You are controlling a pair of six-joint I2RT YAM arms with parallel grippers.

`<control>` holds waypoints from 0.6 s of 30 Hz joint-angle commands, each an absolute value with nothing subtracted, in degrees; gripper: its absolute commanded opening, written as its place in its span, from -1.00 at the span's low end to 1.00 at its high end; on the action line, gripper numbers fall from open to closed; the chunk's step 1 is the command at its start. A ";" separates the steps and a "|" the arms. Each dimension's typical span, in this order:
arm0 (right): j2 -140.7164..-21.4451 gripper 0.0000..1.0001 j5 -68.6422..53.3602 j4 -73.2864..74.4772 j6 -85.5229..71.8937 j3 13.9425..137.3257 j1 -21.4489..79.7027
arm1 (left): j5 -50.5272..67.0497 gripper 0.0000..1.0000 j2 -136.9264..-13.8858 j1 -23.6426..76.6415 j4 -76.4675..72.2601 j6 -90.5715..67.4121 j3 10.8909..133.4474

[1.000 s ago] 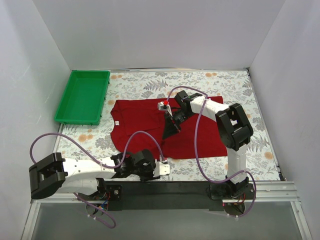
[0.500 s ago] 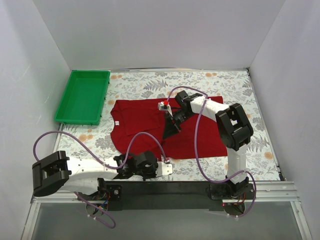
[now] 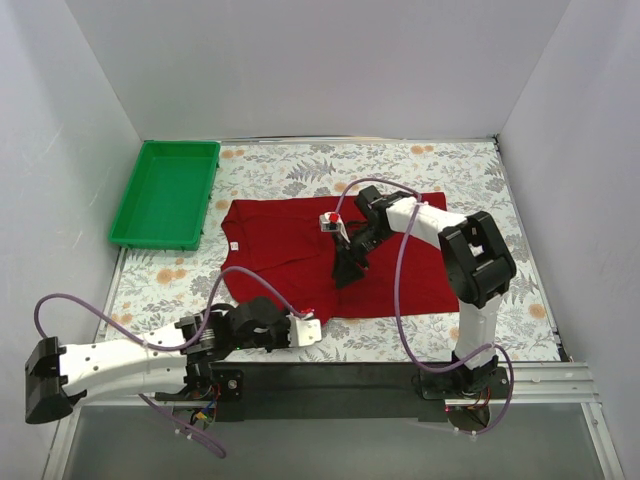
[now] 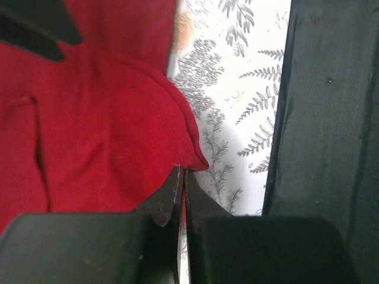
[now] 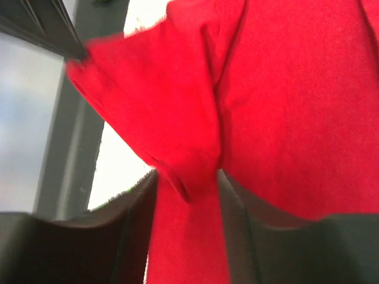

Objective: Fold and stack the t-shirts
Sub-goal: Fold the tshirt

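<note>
Gripping the near hem of the t-shirt (image 3: 280, 240), the left gripper (image 4: 182, 176) should move in step with the right gripper (image 5: 188, 190), opening over mid-shirt, so the fold lands flat.

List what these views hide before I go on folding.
- Top view: the right hand covers part of the shirt; the label is too small to read.
- Left wrist: the left hand pinches a hem corner; the frame edges cut off the rest.
- Right wrist: blurred cloth fills the frame, hiding most of the table.
</note>
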State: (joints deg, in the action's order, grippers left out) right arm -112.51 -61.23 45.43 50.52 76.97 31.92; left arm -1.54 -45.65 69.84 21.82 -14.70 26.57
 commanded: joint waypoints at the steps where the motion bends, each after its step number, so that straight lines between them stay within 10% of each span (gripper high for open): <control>1: -102.60 -0.02 -52.95 46.49 54.75 75.07 31.64 | -3.16 -1.00 -39.93 68.91 27.41 -13.18 28.56; 18: -67.59 0.09 -26.98 54.40 93.15 44.39 0.64 | -5.36 -1.00 -30.24 68.64 39.02 -11.16 34.80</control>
State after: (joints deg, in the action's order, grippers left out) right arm -68.05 -31.33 50.78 81.95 45.04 6.83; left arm -4.19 -30.57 69.06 36.91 -12.64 32.18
